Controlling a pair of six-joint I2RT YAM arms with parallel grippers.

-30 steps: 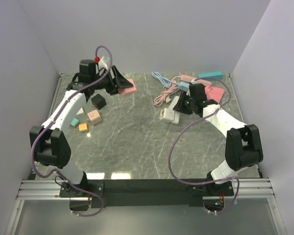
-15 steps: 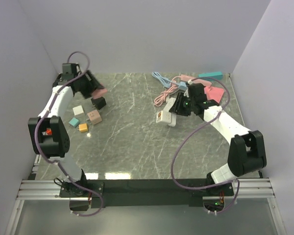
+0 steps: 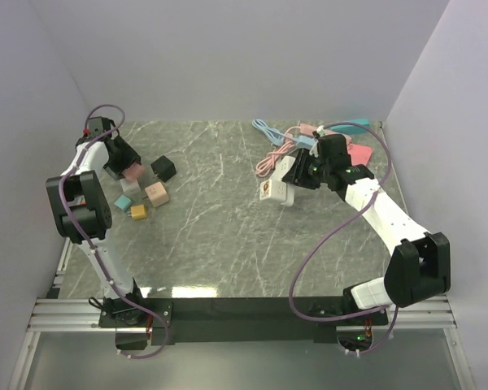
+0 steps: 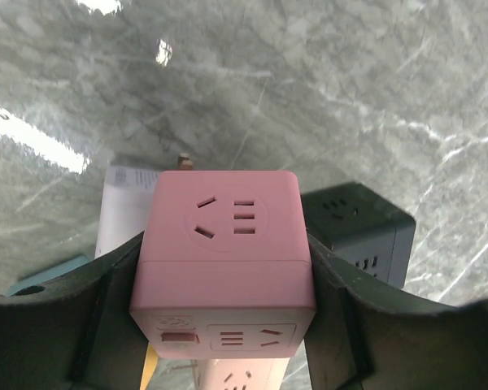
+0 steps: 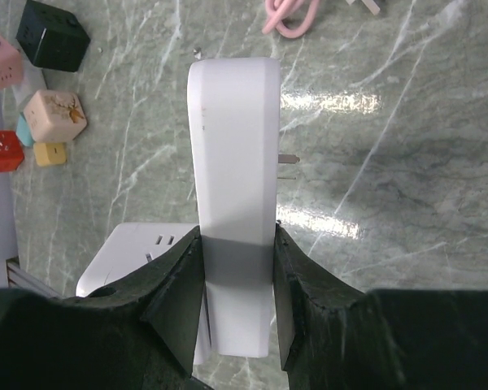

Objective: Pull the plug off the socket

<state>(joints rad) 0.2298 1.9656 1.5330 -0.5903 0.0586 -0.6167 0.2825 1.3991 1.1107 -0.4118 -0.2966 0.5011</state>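
Overhead, polished grey-green veined marble tabletop [image 3: 228, 244] spans the frame. Centre-right, the right gripper [image 5: 234, 264] clamps a smooth white rounded plastic plug [image 5: 232, 146], one metal prong showing, just beside a white boxy socket block [image 5: 138, 252]. Upper left, the left gripper [image 4: 224, 280] pinches a matte pink plastic cube socket [image 4: 224, 236] near a black cube socket [image 4: 362, 236].

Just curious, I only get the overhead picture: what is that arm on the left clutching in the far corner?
Observer: The left gripper is shut on a pink cube socket; the face toward its camera has empty outlet holes.
Operator: And the white thing on the right?
Observer: The right gripper clamps a flat white plug, with a bare metal prong sticking out of its side.
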